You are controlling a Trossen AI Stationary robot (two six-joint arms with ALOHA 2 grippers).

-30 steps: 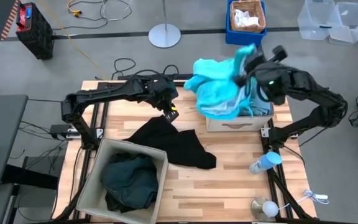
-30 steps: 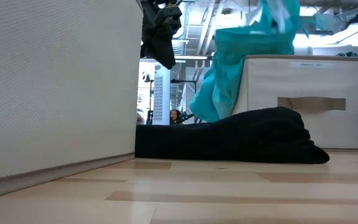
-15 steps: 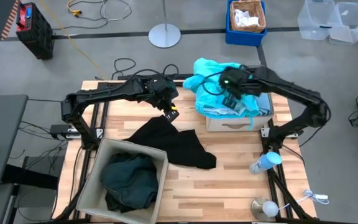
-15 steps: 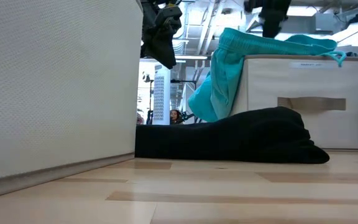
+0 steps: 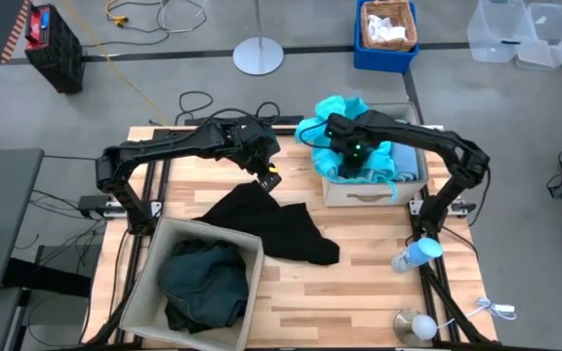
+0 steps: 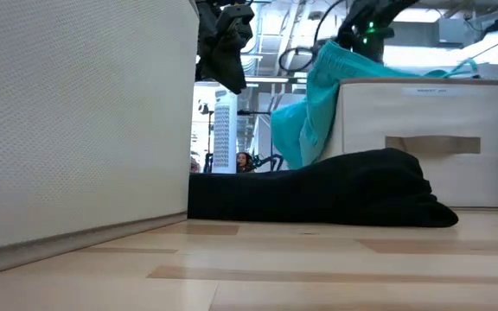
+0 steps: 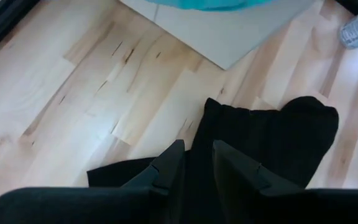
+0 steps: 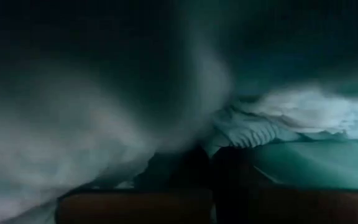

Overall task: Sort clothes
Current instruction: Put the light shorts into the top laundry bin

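The turquoise garment (image 5: 332, 115) is bunched on the far left corner of the right beige bin (image 5: 379, 193). Part of it hangs over the bin's left wall (image 6: 296, 130). A paler blue cloth (image 5: 410, 161) shows in the bin beside it. My right gripper (image 5: 347, 154) is down in the turquoise bunch, and cloth fills its wrist view (image 8: 278, 130). The black garment (image 5: 273, 226) lies spread on the table. The dark green garment (image 5: 201, 281) lies in the near left bin (image 5: 252, 252). My left gripper (image 7: 197, 155) hovers part open above the black garment (image 7: 260, 143).
A clear bottle (image 5: 416, 255) lies at the table's right edge, and a small white round thing (image 5: 416, 326) is at the near right corner. The left bin's wall (image 6: 76, 121) fills the low view's left. Bare wood shows between the two bins.
My right gripper has gone from above the right bin toward the table's left and down. The turquoise garment, first lifted over the bin, has dropped onto it and bunched at the bin's far left corner. One part still hangs over the left wall.
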